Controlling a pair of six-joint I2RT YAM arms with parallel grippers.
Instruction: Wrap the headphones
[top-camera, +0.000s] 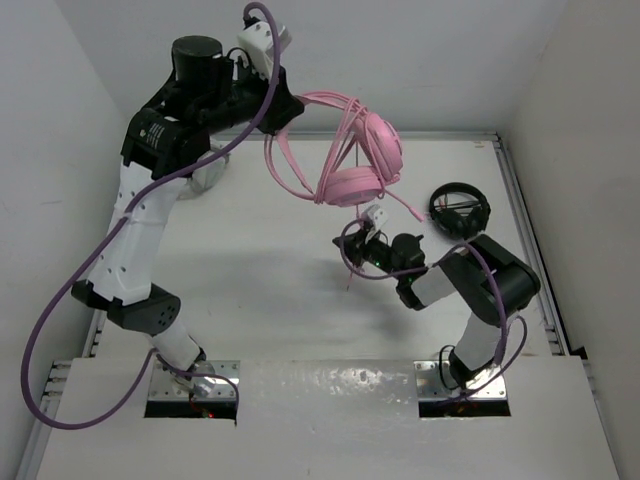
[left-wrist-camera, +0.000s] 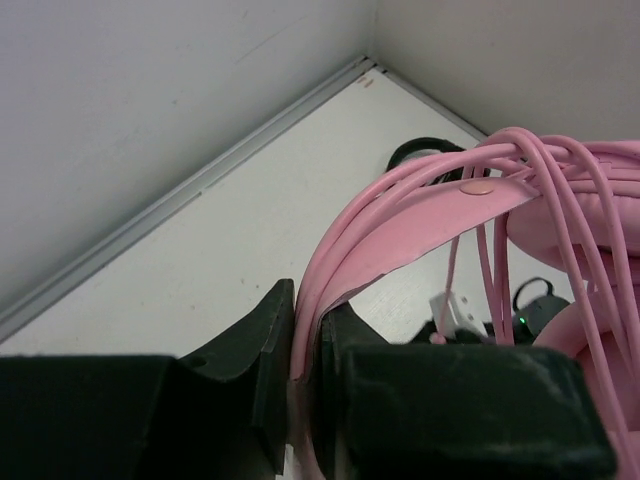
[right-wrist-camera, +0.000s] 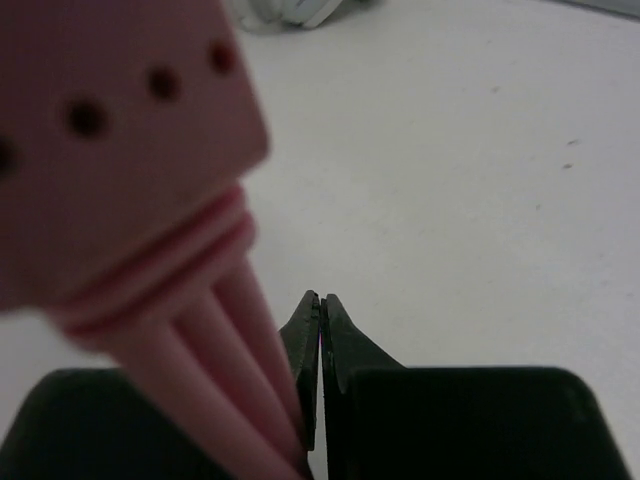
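Observation:
The pink headphones (top-camera: 360, 165) hang in the air over the back of the table, with the thin pink cable looped several times over the headband (left-wrist-camera: 420, 230). My left gripper (top-camera: 290, 105) is shut on the middle of the headband, which is pinched between its fingers (left-wrist-camera: 310, 300). My right gripper (top-camera: 350, 247) hovers just below the earcups and is shut (right-wrist-camera: 321, 298); I see nothing clearly held between its jaws. A blurred pink part with small holes (right-wrist-camera: 120, 150) and pink cable strands (right-wrist-camera: 225, 345) pass close by its left finger.
Smaller black headphones (top-camera: 460, 210) lie on the table at the back right, behind the right arm. Grey-white headphones (top-camera: 205, 175) lie at the back left, partly hidden under the left arm. White walls enclose the table on three sides.

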